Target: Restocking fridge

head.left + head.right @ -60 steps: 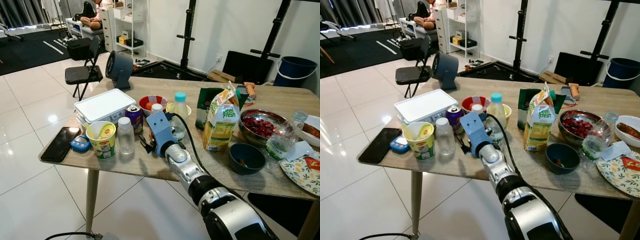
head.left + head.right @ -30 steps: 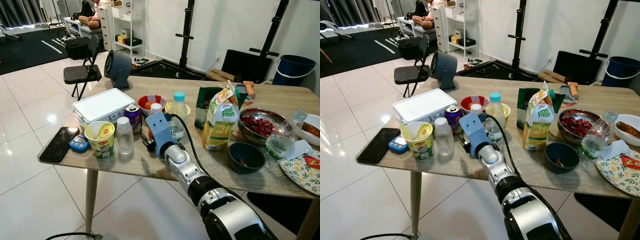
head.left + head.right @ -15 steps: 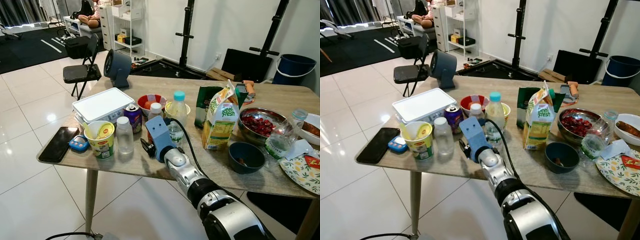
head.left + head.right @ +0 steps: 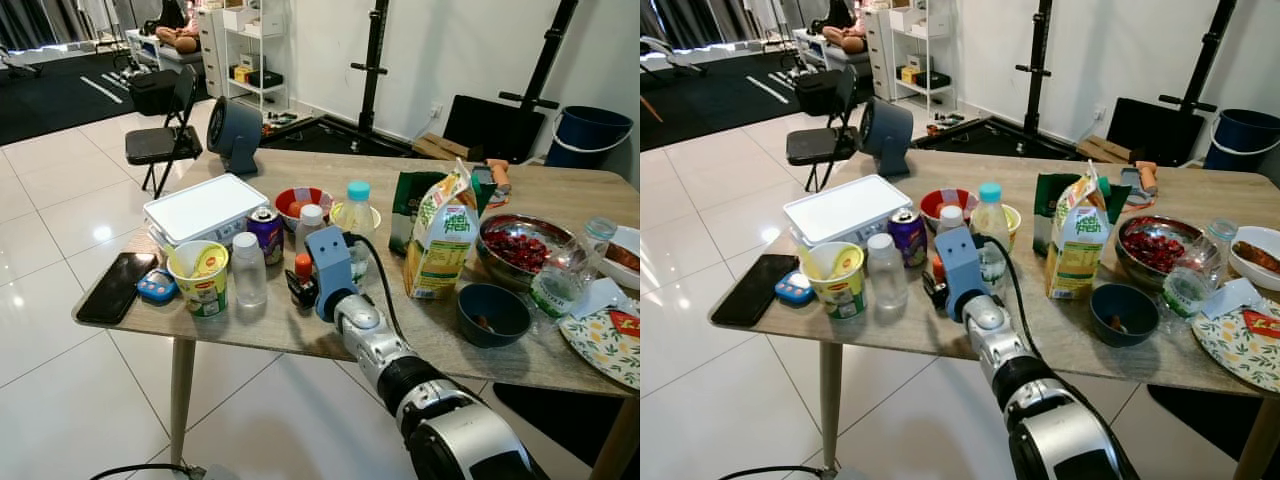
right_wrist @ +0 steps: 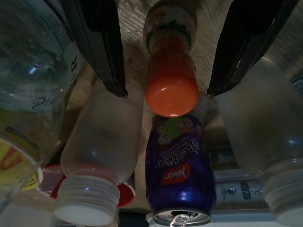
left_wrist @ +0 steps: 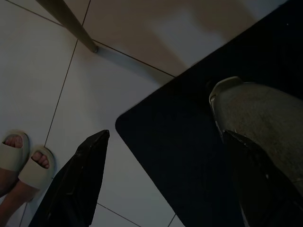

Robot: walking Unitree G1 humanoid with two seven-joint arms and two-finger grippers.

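Since half a second ago the right end effector (image 4: 300,285) has shifted toward the robot's right, so a small orange-capped bottle (image 4: 303,268) shows just beside its blue wrist housing.

From the head camera, the right arm reaches over the near edge of the wooden tabletop (image 4: 560,190). Around the end effector stand a clear bottle with a white cap (image 4: 249,270), a purple can (image 4: 267,234), another white-capped bottle (image 4: 311,222) and a taller bottle with a teal cap (image 4: 357,225). To the left sit a printed cup (image 4: 201,277), a white box (image 4: 205,209) and a phone (image 4: 113,287). Farther right are a juice carton (image 4: 441,247), a bowl of red fruit (image 4: 522,250) and a dark blue bowl (image 4: 493,315).

Through the right wrist camera, the two black fingers (image 5: 102,45) are spread apart, with the orange-capped bottle (image 5: 171,64) upright between them and untouched; the purple can (image 5: 179,170) stands just behind it.

Through the left wrist camera, the left end effector (image 6: 165,189) hangs over dark mat (image 6: 189,146) and pale floor tiles (image 6: 42,71), fingers parted and empty. A person's sandalled feet (image 6: 23,158) are nearby.
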